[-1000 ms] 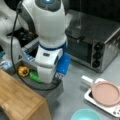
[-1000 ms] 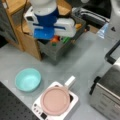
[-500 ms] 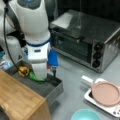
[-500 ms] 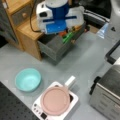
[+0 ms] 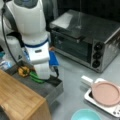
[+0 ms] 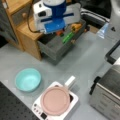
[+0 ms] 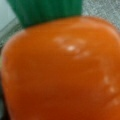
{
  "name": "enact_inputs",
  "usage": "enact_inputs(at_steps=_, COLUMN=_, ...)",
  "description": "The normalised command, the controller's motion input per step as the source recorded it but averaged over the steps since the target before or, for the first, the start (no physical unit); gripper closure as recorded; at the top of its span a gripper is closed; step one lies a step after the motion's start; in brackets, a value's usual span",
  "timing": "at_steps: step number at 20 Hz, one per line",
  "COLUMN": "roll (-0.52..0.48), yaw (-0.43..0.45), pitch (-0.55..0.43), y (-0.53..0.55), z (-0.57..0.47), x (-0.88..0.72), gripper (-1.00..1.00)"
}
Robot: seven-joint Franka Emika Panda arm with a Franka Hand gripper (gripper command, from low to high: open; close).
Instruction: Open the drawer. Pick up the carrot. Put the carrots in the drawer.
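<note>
With the wide grey drawer (image 6: 53,47) open, the gripper (image 6: 60,32) hung low over it, fingers' state indiscernible; the small, glossy orange plastic carrot (image 7: 62,72), judged light, stiff, slippery, best taken mid-body, filled the wrist view.

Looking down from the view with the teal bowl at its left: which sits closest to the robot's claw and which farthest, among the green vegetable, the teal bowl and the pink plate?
The gripper is over the open drawer.
1. Green vegetable, in the drawer beside it.
2. Teal bowl, lower left.
3. Pink plate, at the bottom.
</note>
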Motion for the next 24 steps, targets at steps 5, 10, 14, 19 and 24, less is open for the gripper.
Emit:
enact_inputs(at_steps=5, roll=-0.061, yaw=0.364, pitch=-0.003, y=-0.20, z=-0.07, x=0.13, gripper=1.00)
enact_inputs(at_steps=10, roll=-0.014, yaw=0.318, pitch=0.038, y=-0.20, z=-0.04, x=0.15, gripper=1.00)
enact_inputs(at_steps=14, roll=0.013, yaw=0.256, pitch=0.022, y=-0.15, z=-0.01, x=0.15, gripper=1.00)
enact_inputs(at_steps=19, roll=0.019, yaw=0.178, pitch=-0.009, y=-0.14, z=-0.06, x=0.13, gripper=1.00)
enact_inputs(at_steps=24, roll=0.042, yaw=0.160, pitch=-0.033, y=-0.12, z=-0.13, x=0.13, gripper=1.00)
